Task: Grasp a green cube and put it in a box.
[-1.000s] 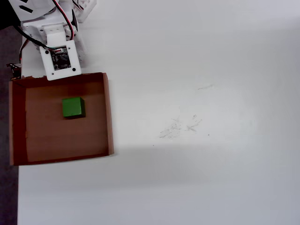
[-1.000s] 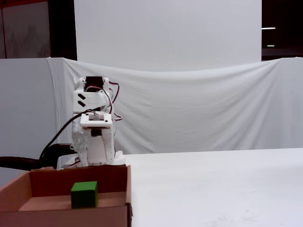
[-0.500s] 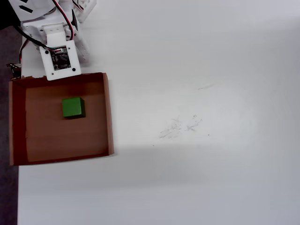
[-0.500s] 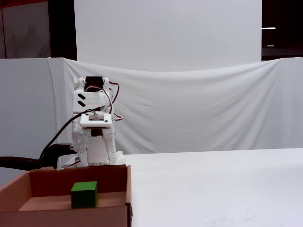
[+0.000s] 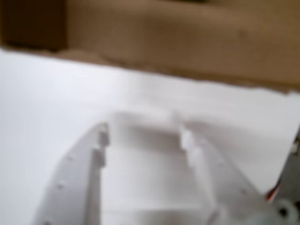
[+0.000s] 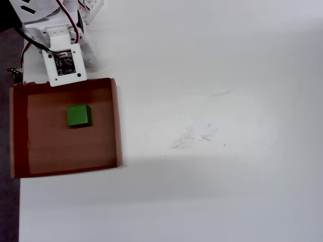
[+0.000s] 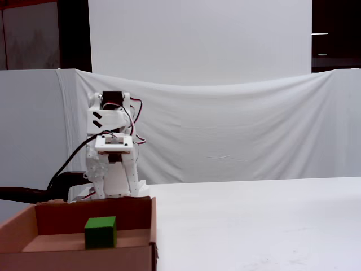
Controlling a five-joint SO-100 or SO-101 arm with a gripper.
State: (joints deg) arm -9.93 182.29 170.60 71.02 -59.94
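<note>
overhead view shows the green cube as a small, bright, matte block with plain faces, sitting flat on the floor of the box, in the upper middle part of it and clear of all four walls. its edges run nearly square to the box walls; being a cube, it has no long axis to speak of. the box is a shallow brown cardboard tray with low upright walls, lying at the left edge of the white counter. in the fixed view the green cube stands upright on one face inside the box, with the folded white arm behind it. the blurred wrist view shows the hand over bare counter just outside a box wall, its fingers apart and holding nothing.
</note>
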